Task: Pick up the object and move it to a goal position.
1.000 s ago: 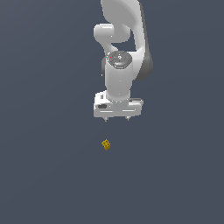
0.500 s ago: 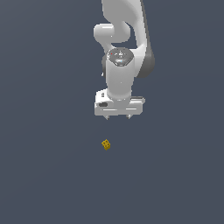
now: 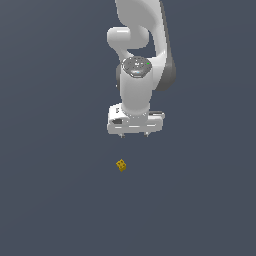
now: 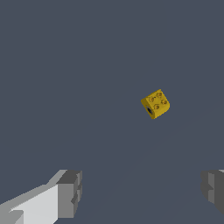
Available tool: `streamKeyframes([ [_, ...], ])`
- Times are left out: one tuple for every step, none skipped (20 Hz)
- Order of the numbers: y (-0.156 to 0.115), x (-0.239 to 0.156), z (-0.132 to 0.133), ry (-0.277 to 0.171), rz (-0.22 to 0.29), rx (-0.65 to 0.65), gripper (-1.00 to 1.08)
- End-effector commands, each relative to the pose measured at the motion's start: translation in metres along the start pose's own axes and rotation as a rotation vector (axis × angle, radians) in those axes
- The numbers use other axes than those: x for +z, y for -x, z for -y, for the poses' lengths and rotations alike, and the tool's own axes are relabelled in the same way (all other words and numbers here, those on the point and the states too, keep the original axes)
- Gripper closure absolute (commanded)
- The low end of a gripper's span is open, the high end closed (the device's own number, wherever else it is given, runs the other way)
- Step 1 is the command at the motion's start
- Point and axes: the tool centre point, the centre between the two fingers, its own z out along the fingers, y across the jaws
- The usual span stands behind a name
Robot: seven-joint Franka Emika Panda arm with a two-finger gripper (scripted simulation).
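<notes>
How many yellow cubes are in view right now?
1. The yellow cube lies alone on the gray floor, below the open gripper in the exterior view and apart from it. The wrist view shows the same cube; none looks hidden.

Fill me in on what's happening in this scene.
A white robot arm hangs over a plain dark surface with its gripper open and empty, pointing down. A tiny yellow cube with dark spots lies on the surface, apart from the fingers and not between them. Nothing has been picked up yet.
</notes>
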Motion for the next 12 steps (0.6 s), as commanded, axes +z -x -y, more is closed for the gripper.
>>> streamKeyframes([
  [-0.002, 0.003, -0.002, 0.002, 0.000, -0.021, -0.92],
  [-0.004, 0.005, -0.004, 0.003, 0.000, -0.032, -0.92],
  [-0.005, 0.007, -0.005, 0.003, 0.000, -0.045, -0.92],
  [-0.007, 0.009, -0.006, 0.004, 0.000, -0.059, -0.92],
  [-0.008, 0.012, -0.008, 0.005, 0.000, -0.074, -0.92],
  [-0.010, 0.014, -0.010, 0.006, 0.000, -0.090, -0.92],
  [-0.012, 0.017, -0.012, 0.008, -0.001, -0.107, -0.92],
  [-0.014, 0.020, -0.014, 0.009, -0.001, -0.126, -0.92],
  [-0.016, 0.023, -0.016, 0.010, -0.001, -0.145, -0.92],
  [-0.018, 0.026, -0.018, 0.011, -0.001, -0.166, -0.92],
  [-0.021, 0.030, -0.020, 0.012, -0.001, -0.189, -0.92],
  [-0.023, 0.034, -0.023, 0.013, -0.001, -0.212, -0.92],
])
